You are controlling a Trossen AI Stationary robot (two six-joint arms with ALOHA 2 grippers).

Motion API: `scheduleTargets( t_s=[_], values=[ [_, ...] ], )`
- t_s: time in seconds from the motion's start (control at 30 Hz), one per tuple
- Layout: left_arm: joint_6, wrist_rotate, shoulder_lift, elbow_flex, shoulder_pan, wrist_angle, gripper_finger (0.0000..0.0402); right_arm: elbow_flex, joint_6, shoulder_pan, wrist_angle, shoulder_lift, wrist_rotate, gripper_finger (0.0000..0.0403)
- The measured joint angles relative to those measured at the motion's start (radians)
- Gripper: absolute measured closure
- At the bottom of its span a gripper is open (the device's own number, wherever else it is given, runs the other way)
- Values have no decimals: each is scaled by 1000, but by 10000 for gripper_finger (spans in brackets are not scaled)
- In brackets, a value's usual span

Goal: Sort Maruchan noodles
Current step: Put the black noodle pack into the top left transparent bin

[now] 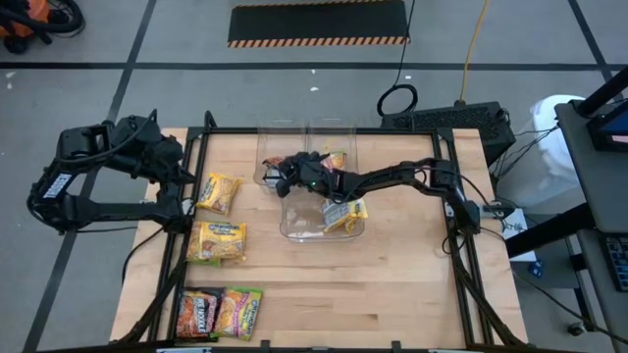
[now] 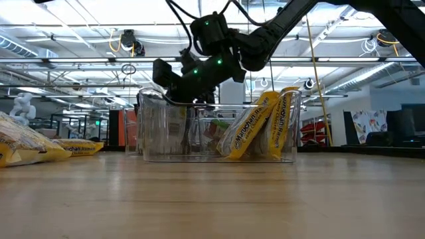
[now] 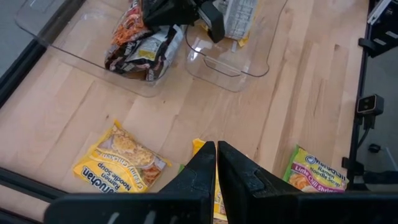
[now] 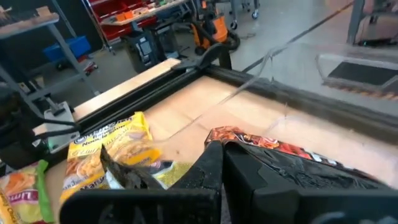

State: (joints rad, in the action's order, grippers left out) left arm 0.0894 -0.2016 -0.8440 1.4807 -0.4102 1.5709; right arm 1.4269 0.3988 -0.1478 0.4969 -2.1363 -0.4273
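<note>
From above, your right gripper (image 1: 287,175) is pinched shut on a crinkly dark packet (image 1: 278,166) over the clear plastic bins (image 1: 294,227); yellow packets (image 1: 345,213) lean inside one. Low view: glossy yellow packets upright against the bin wall. Left wrist: your left gripper (image 3: 216,149) is nearly closed, empty, above flat packets on wood.

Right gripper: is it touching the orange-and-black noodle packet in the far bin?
Touching. In the right wrist view the shut right gripper pinches the orange-and-black packet; the left wrist view also shows it on that packet.
</note>
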Motion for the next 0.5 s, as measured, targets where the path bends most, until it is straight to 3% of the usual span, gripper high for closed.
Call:
scheduleTargets(
  t_s=[0.5],
  values=[
    [-1, 0, 0, 0, 0, 0, 380, 0, -123, -1, 8, 5, -16, 403]
  ],
)
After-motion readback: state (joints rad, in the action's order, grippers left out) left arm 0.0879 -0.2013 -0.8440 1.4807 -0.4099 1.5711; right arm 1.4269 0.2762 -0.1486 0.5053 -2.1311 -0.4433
